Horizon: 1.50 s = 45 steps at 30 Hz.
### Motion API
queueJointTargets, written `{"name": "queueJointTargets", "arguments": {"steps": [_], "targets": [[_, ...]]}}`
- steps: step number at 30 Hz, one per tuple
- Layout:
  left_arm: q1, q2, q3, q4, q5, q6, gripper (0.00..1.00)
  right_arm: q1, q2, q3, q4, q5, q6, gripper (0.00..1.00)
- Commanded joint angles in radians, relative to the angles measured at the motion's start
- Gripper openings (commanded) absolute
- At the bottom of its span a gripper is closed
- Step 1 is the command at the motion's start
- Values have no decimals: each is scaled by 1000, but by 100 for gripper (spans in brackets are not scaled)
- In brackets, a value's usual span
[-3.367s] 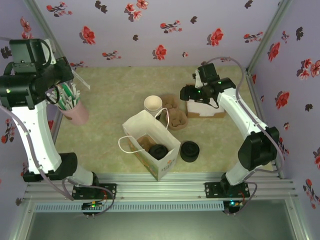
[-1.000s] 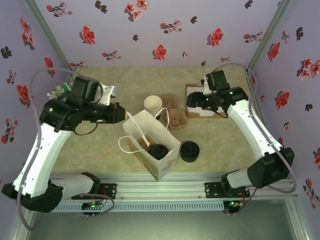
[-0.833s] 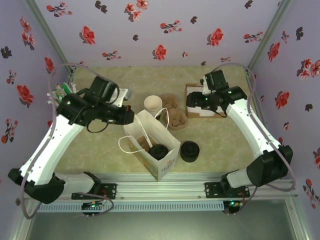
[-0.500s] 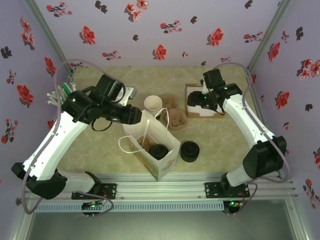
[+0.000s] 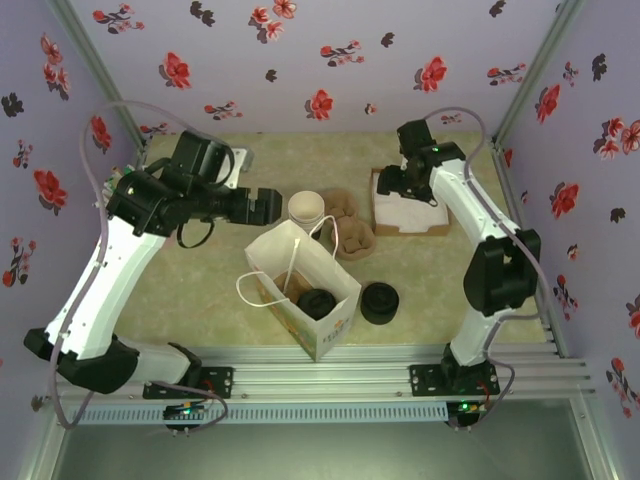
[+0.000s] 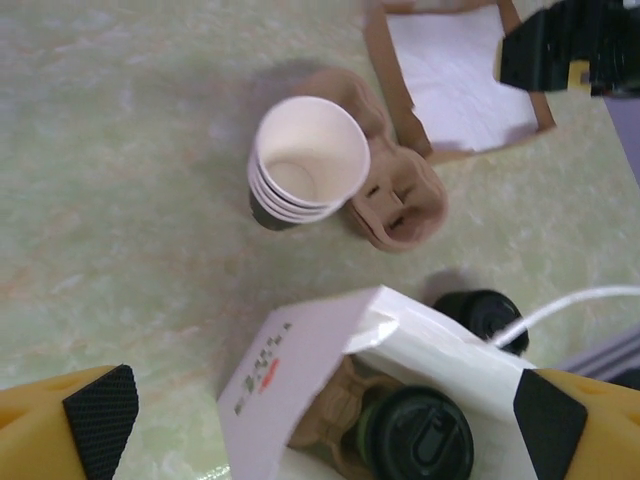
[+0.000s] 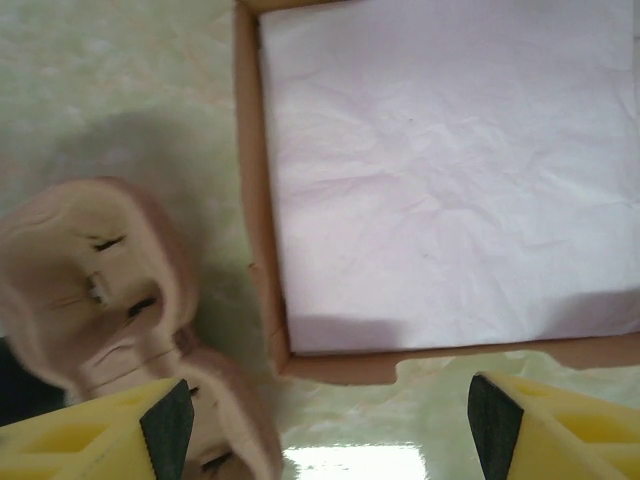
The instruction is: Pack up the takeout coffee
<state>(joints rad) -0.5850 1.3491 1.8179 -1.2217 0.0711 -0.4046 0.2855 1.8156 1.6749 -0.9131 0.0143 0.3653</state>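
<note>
Since a second ago the left arm has swung in from the left side of the table to the white paper bag, and the left gripper (image 5: 272, 205), clenched then, has let go: in the left wrist view its two yellow fingers (image 6: 98, 412) stand wide apart with nothing between them. It hovers at the far left rim of the bag (image 5: 318, 322). A thin white stick (image 5: 292, 262) leans inside the bag just below it.

Deeper in the bag sits the takeout coffee (image 5: 318, 301), upright, its round black lid facing up, set in a brown pulp holder (image 6: 335, 425). The bag's mouth is open and its white handle (image 5: 244, 290) loops out to the left.

Just beyond the bag stands the stack of lidless cups (image 5: 306, 209), cream rims nested one in another. It touches a pile of brown cup carriers (image 5: 348, 232) on its right. On the table to the right of the bag, near it but apart, is the short black stack of lids (image 5: 379, 302).

The right gripper (image 5: 388, 186) hangs over the left edge of the cardboard napkin box (image 7: 262, 250), its fingers (image 7: 168, 424) spread and holding nothing. White napkins (image 7: 450, 170) fill the box, and the carriers lie just beside its left wall.
</note>
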Motion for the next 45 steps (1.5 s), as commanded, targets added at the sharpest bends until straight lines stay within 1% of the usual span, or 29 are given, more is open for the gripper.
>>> {"name": "queueJointTargets", "arguments": {"steps": [1,4,6,9,15,18,22,27,34,37,45], "targets": [[62,29,3,74,30,16,99,-17,81,71,-64,88,-31,75],[113,59,-6,113,74,15,99,-27,153,126,-88,123,-46,73],[138,80,-10,130,95,17,99,-39,196,154,-97,126,-54,67],[170,110,-18,163,129,15,99,-57,253,194,-102,115,-63,62],[207,191,-10,225,181,16,99,-85,356,269,-119,81,-89,58],[210,248,13,240,199,18,99,-97,398,299,-128,70,-101,54],[211,317,43,255,208,18,99,-111,439,320,-124,46,-115,52],[211,363,59,274,238,9,99,-120,490,340,-126,20,-127,49],[212,380,54,280,247,7,99,-124,534,341,-118,-5,-131,45],[211,381,51,280,252,4,99,-123,546,347,-121,-8,-134,39],[211,375,54,273,254,7,99,-124,518,351,-132,-17,-131,29]]}}
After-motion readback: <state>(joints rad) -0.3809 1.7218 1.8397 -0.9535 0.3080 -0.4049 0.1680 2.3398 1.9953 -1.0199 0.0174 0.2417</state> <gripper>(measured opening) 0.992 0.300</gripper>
